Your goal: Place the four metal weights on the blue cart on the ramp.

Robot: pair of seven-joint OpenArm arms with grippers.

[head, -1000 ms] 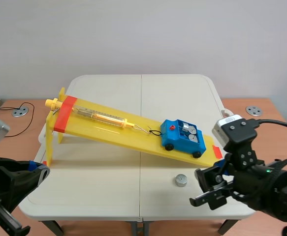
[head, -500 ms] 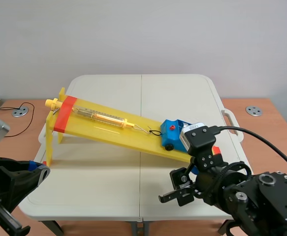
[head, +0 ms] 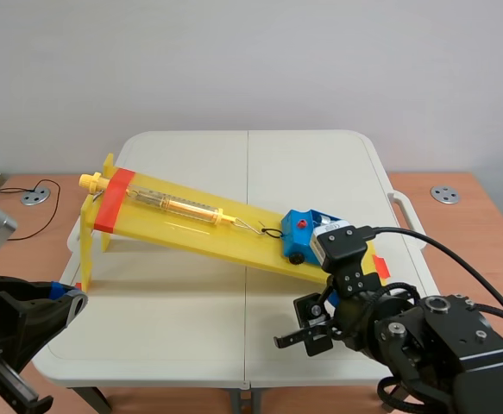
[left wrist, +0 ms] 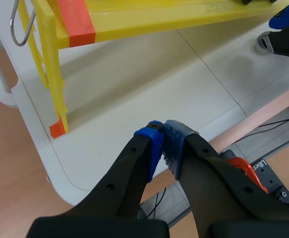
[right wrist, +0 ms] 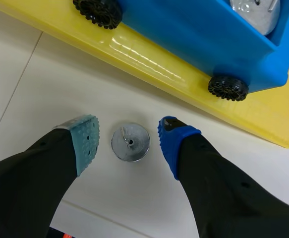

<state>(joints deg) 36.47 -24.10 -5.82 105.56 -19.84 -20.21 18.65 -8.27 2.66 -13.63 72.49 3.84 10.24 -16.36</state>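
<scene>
A blue cart (head: pixel 301 235) with black wheels rests low on the yellow ramp (head: pixel 191 220); in the right wrist view the cart (right wrist: pixel 203 39) carries a metal weight (right wrist: pixel 256 10) in its tray. One round metal weight (right wrist: pixel 130 143) lies on the white table just below the ramp, between the fingers of my right gripper (right wrist: pixel 127 141), which is open around it without touching. In the scene view that gripper (head: pixel 307 332) hides the loose weight. My left gripper (left wrist: pixel 163 144) is shut on nothing over the table's near left corner, far from the cart.
A spring scale (head: pixel 169 204) lies along the ramp, tied to the cart by a string. The ramp's raised end stands on yellow legs (left wrist: pixel 52 79) at the left. The table edge (left wrist: pixel 75 191) is right under the left gripper. The right arm's body (head: pixel 432 345) fills the near right.
My right arm swung left and lowered from the table's right edge until its open fingers straddled the loose weight, which it now hides in the scene view. The left arm stayed still.
</scene>
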